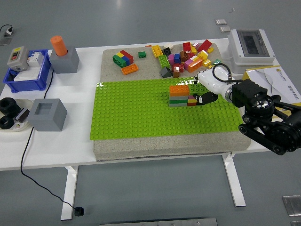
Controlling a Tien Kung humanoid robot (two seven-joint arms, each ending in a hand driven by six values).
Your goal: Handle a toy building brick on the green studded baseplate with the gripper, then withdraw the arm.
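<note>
right arm reaching in low over the green studded baseplate point(160, 110)
right hand point(207, 92) lies against the stacked brick block point(182, 95) just to its left; whether its fingers grip cannot be told.

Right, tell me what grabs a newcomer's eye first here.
The big bright green studded baseplate fills the table's middle, with a small stack of coloured bricks on it. The robot's right hand reaches that stack from the right, and a heap of loose bricks lies behind.
</note>
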